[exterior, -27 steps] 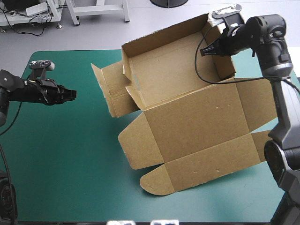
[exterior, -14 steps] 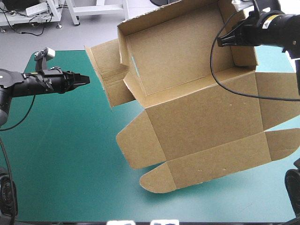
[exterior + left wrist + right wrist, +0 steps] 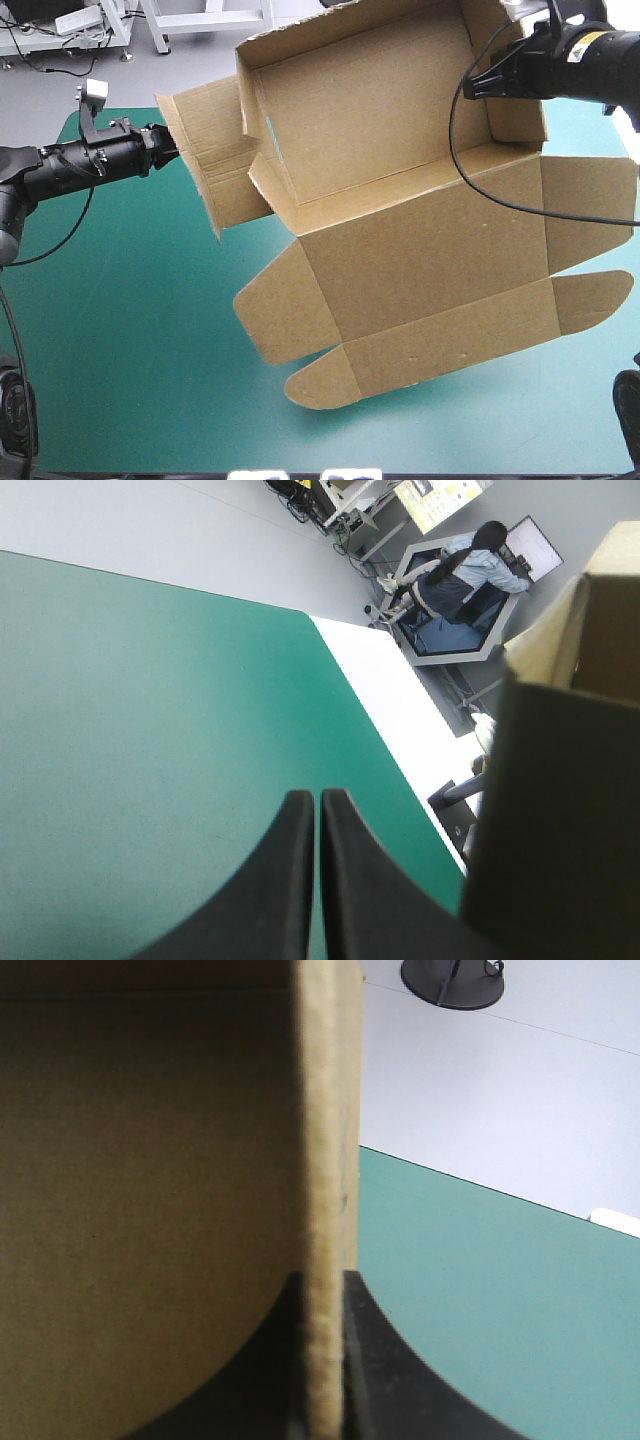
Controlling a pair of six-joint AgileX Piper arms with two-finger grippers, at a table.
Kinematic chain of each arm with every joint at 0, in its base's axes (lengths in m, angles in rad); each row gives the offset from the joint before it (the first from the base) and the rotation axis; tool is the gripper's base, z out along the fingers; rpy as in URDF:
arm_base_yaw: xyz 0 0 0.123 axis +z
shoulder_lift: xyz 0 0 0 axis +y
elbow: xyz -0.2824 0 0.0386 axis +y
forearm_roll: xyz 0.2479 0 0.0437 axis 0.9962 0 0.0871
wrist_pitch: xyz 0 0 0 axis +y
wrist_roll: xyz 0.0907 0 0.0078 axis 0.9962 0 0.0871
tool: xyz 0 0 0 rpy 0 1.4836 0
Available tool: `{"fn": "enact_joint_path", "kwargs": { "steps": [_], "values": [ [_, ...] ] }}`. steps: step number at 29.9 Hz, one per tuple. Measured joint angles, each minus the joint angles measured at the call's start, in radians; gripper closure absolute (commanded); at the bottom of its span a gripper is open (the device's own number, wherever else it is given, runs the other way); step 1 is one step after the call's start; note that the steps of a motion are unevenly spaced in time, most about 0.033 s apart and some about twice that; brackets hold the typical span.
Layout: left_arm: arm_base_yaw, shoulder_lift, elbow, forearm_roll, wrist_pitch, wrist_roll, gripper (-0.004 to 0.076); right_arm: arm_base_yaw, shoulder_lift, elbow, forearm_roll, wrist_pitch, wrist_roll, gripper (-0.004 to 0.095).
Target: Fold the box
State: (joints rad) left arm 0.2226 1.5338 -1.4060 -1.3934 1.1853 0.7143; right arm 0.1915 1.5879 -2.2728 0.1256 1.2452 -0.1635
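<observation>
my right gripper [image 3: 482, 84] is clamped on the box [image 3: 360, 120]. in the right wrist view my 2 black fingers [image 3: 385, 1360] squeeze the thin top edge of 1 brown wall [image 3: 325, 1160], with 1 finger on each side of it.

the box is held up in the air over the far right part of the table and it is tipped. its tray part has walls standing up and is open. the lid [image 3: 420, 250] is flat and hangs down from the tray toward the near edge, with a round flap [image 3: 320, 380] at its low end. i cannot tell if that flap rests on the teal-green cover [image 3: 120, 300].

my left gripper [image 3: 170, 148] has its 2 fingers [image 3: 290, 880] pressed together with nothing in them. it points at the side flap [image 3: 205, 165] on the left of the box. its tip is right at that flap, but i cannot tell if it touches. in the left wrist view, brown board stands just beside my left gripper.
</observation>
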Motion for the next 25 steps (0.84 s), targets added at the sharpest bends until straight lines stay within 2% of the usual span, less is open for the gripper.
{"fn": "enact_joint_path", "kwargs": {
  "steps": [7,10,15,22,25],
  "values": [
    [-0.052,0.002,0.0,-0.008,0.0,0.007,0.0711,0.0,0.0,0.0,0.017,0.0,0.001,0.0925],
    [-0.085,0.002,0.0,-0.01,0.018,0.02,0.0682,0.0,0.0,0.0,0.016,0.0,0.001,0.0925],
    [-0.095,0.002,0.0,-0.034,0.027,0.06,0.0587,0.0,0.002,0.0,0.016,0.0,0.001,0.0925],
    [-0.099,-0.01,0.0,-0.04,0.025,0.078,0.0386,0.0,0.041,0.021,0.016,0.0,0.002,0.0925],
    [-0.106,-0.018,0.0,-0.041,0.025,0.081,0.0359,0.0,0.062,0.029,0.016,0.0,0.004,0.0925]
  ]
}}
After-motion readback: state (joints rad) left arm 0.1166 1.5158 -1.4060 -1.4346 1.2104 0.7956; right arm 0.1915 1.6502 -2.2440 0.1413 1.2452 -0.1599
